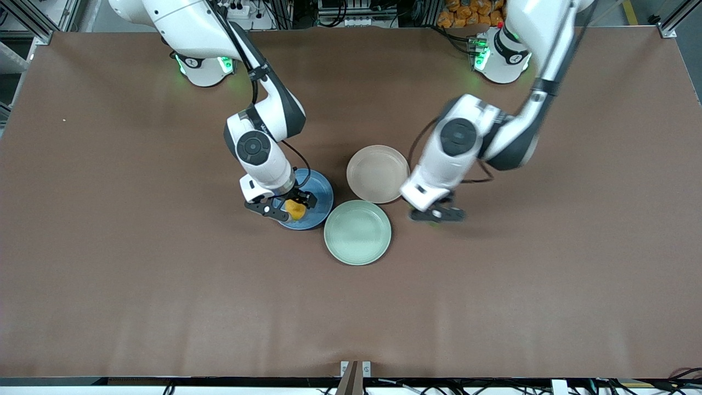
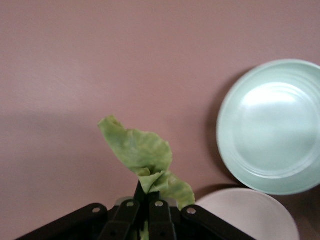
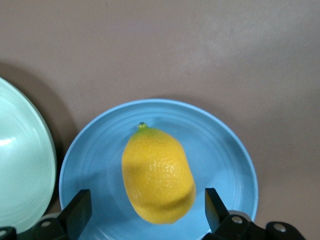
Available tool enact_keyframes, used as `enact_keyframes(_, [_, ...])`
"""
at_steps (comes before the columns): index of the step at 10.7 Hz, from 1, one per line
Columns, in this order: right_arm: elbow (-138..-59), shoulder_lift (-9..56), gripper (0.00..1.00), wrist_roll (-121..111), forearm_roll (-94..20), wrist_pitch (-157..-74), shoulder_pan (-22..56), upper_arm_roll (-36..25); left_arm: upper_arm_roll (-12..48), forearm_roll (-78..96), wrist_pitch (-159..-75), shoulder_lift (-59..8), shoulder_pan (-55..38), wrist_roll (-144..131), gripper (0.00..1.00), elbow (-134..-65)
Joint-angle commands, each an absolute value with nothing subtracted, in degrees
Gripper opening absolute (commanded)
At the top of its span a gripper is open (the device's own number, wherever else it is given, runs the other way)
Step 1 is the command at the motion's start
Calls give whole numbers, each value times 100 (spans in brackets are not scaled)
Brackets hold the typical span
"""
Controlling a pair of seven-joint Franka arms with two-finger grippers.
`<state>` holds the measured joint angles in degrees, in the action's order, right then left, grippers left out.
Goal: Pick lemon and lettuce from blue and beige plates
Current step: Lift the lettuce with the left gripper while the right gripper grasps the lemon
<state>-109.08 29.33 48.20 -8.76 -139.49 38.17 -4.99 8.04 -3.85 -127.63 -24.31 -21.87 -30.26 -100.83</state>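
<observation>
Dimpled oval lemon (image 3: pixel 158 175) on smooth blue plate (image 3: pixel 225 155)

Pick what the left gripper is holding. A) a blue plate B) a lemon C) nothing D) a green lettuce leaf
D: the left gripper is shut on the lettuce, lifted over bare table beside the beige plate.

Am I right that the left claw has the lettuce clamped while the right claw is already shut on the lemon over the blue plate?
Not quite. The right claw is open, its fingers apart on either side of the lemon on the blue plate, as the right wrist view shows. The left claw does clamp the lettuce.
</observation>
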Motion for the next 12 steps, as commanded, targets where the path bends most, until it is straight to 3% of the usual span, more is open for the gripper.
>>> enact_keyframes(1, [-10942, 3128, 100, 4957, -967, -14211, 3929, -545, 879, -501, -12621, -2417, -1716, -2430, 0, -9985])
enact_keyframes(6, [-10934, 3357, 100, 4948, -958, -14449, 3955, -554, 879, -439, -12630, -2864, -758, -776, 0, -9765])
enact_keyframes(11, [-10934, 3533, 100, 4948, -923, -14590, 3964, -554, 853, -536, -12621, -3234, -519, -44, 0, -9738])
enact_keyframes(12, [-10934, 3551, 99, 4948, -914, -14590, 3973, -562, 844, -536, -12621, -3226, -536, -53, 30, -9747])
